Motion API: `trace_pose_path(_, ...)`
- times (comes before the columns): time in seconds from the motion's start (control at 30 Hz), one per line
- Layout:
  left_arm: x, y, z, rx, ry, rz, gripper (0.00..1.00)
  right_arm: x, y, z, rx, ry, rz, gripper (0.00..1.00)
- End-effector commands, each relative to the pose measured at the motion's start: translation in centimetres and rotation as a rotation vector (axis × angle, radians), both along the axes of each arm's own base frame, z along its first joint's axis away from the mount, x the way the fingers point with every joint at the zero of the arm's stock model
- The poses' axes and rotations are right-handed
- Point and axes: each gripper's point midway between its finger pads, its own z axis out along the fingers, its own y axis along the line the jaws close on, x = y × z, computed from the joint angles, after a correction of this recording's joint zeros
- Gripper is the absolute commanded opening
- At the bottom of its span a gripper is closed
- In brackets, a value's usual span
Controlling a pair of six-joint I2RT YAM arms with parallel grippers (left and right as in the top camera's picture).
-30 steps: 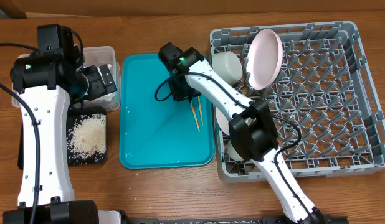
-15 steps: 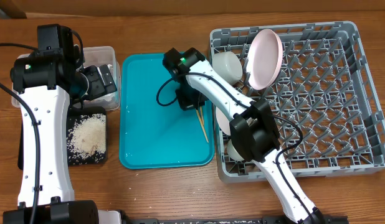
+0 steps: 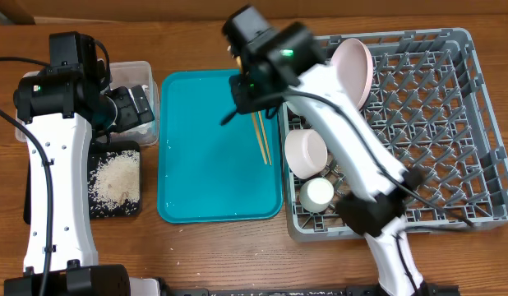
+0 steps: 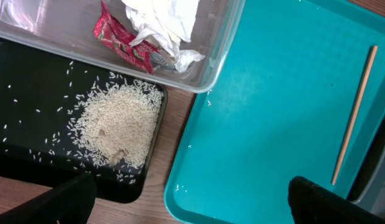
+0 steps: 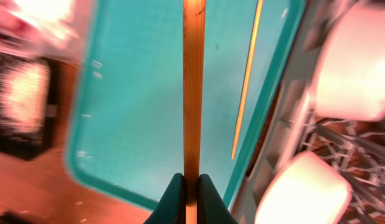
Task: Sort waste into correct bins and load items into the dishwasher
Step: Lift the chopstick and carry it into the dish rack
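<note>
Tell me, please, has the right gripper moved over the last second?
Yes. The right gripper, shut on a chopstick, has risen from the teal tray's right side toward its far edge.

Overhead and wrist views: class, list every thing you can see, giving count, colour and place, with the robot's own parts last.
table: one, brown wood.
teal tray: one, teal, centre.
chopsticks: two, light wood; one on the teal tray, one in the right gripper.
clear tub: one, transparent, far left.
napkin: one, white, in tub.
wrapper: one, red-silver, in tub.
black tray: one, black, beside tub.
rice: heap, white, on black tray.
dish rack: one, grey, right.
plate: one, pinkish-white, upright in rack.
bowls: two, white, in rack.
cup: one, white, in rack.
left gripper: one, black, open.
right gripper: one, dark, shut on chopstick.
</note>
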Motion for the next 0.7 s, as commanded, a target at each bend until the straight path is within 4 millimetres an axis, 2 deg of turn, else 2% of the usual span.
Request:
trace_pose_path(0.0,0.1,0.3,0.4,0.015,-0.012,-0.002,1.00,-0.8,-1.8,5.2,0.058,-0.106,-0.059,0.04)
trace_pose_path(0.13,0.1,0.3,0.4,0.014,-0.012,-0.002,1.00,-1.7,-4.2,7.0,0.051,-0.133,-0.099,0.04)
trace_pose_path(0.23,0.1,0.3,0.4,0.014,-0.012,-0.002,1.00,-2.4,-7.1,6.1,-0.013,-0.106,-0.166,0.04)
trace_pose_path(0.27,0.1,0.3,0.4,0.014,-0.012,-0.002,1.00,-2.8,-9.0,5.0,-0.051,-0.068,-0.202,0.04)
trace_pose_path(0.43,0.1,0.3,0.4,0.014,-0.012,-0.002,1.00,-3.7,-15.8,-0.2,-0.178,0.109,-0.353,0.04)
trace_pose_path(0.57,0.1,0.3,0.4,0.014,-0.012,-0.002,1.00,-4.4,-19.7,-4.9,-0.261,0.248,-0.428,0.04)
trace_pose_path(0.67,0.1,0.3,0.4,0.014,-0.012,-0.002,1.00,-4.7,-21.4,-8.0,-0.292,0.307,-0.442,0.04)
